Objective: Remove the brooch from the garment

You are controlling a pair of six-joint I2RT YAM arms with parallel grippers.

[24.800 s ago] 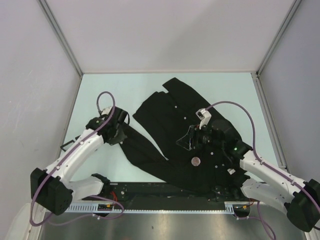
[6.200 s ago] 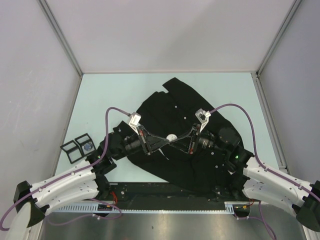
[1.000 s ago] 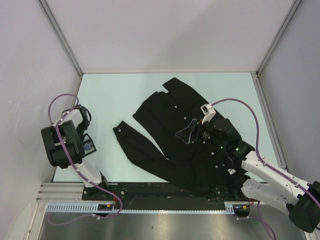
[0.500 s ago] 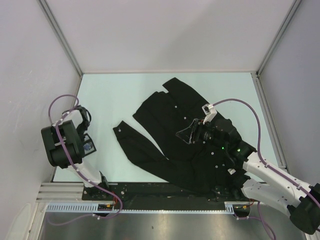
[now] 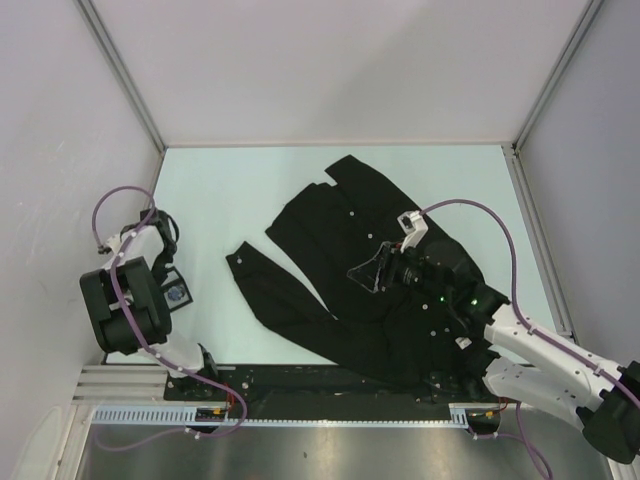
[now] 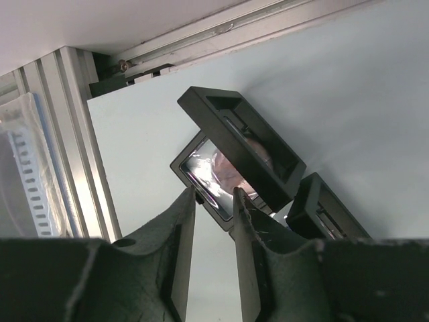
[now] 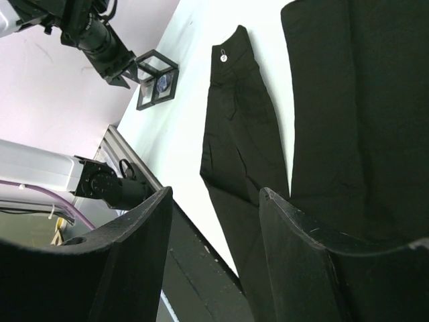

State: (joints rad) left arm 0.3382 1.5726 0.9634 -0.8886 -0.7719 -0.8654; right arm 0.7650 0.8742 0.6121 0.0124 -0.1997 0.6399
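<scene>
Garment (image 7: 335, 100) cuff button (image 7: 222, 58) shows only in right wrist view.

Garment (image 5: 320, 230): black button-up shirt, flat but rumpled, centre-right of the table, white buttons showing. One sleeve (image 5: 268, 288) reaches left and near. Round piece (image 7: 163, 82) in black case (image 7: 149, 67) at far left; cannot confirm it is the brooch.

You had a pale blue counter (image 5: 230, 190) boxed in by white walls (image 5: 330, 60), with a slotted strip (image 5: 330, 421) running along its near edge. Near the counter's left edge sat a small black-framed box (image 6: 241, 155), hinged open, its clear window catching glare.
</scene>
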